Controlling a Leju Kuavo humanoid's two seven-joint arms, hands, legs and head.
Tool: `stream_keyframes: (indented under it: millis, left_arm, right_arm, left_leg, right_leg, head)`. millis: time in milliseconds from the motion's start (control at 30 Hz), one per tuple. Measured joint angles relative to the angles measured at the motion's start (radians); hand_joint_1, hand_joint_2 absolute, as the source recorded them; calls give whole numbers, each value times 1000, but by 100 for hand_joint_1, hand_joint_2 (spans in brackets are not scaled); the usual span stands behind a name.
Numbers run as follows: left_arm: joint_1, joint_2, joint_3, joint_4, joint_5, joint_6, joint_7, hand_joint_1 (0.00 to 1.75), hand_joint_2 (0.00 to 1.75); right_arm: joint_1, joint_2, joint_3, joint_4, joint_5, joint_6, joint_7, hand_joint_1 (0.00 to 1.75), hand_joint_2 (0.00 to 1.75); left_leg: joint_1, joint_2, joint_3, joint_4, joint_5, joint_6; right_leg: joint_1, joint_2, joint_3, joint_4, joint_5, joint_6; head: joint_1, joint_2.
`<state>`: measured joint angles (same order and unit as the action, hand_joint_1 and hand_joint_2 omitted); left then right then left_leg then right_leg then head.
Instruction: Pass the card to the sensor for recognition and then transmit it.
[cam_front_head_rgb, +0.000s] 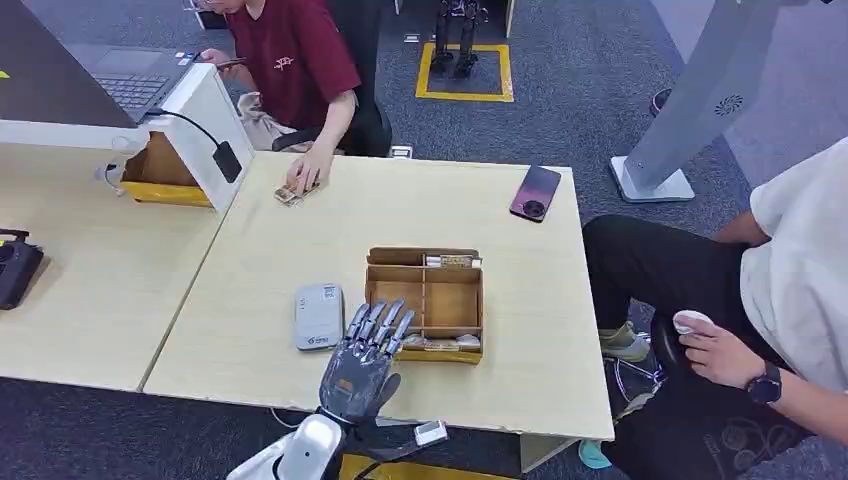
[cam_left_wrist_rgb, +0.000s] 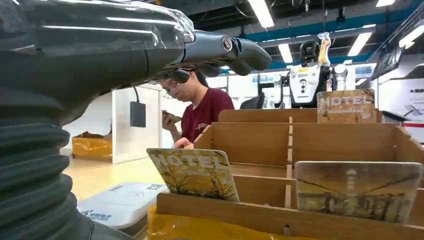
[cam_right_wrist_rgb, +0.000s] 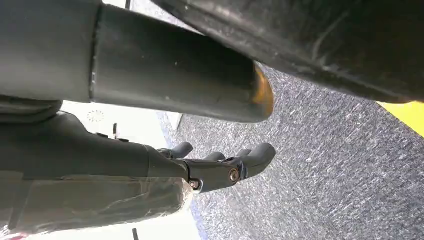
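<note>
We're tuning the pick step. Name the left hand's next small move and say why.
Probably ease the left hand forward and down toward the near row of the cardboard organizer. The hand hovers empty, fingers spread, at the box's near left corner beside the white sensor. The left wrist view shows the hotel card standing upright in the front slot, not yet touched.
</note>
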<state>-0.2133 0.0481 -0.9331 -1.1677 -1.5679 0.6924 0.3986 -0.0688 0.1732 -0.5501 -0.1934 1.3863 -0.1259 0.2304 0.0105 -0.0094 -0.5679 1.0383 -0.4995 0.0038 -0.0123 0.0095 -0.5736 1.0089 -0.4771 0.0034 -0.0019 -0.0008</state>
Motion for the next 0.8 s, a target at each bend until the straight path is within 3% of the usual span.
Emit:
stream_keyframes:
  millis: [500, 533, 567, 600, 633, 800]
  left_arm:
    - [0, -7, 27, 16, 0, 0, 4, 0, 175]
    - [0, -8, 31, 16, 0, 0, 1, 9, 175]
    - [1, -8, 34, 16, 0, 0, -9, 159, 175]
    - [2, -9, 41, 18, 0, 0, -22, 159, 175]
    - [3, -10, 48, 19, 0, 0, -41, 175, 175]
    - [34, -35, 124, 32, 0, 0, -145, 175, 175]
  right_arm:
    - [0, 0, -3, 0, 9, 2, 2, 0, 0]
    - [0, 0, -3, 0, 11, 1, 2, 0, 0]
    - [0, 0, -3, 0, 14, 1, 2, 0, 0]
    - [0, 0, -4, 0, 16, 0, 2, 0, 0]
    - [0, 0, -5, 0, 17, 0, 2, 0, 0]
    - [0, 1, -8, 0, 17, 0, 0, 0, 0]
  left_leg:
    - [0, 0, 0, 0, 0, 0]
    - [0, 0, 0, 0, 0, 0]
    - [0, 0, 0, 0, 0, 0]
    - [0, 0, 0, 0, 0, 0]
    - [0, 0, 0, 0, 0, 0]
    - [0, 0, 0, 0, 0, 0]
  right_leg:
    - [0, 0, 0, 0, 0, 0]
    - [0, 0, 0, 0, 0, 0]
    - [0, 0, 0, 0, 0, 0]
    - [0, 0, 0, 0, 0, 0]
    - [0, 0, 0, 0, 0, 0]
    - [0, 0, 0, 0, 0, 0]
  head:
    - [0, 0]
    - [0, 0]
    - [0, 0]
    - [0, 0]
    - [0, 0]
    - [0, 0]
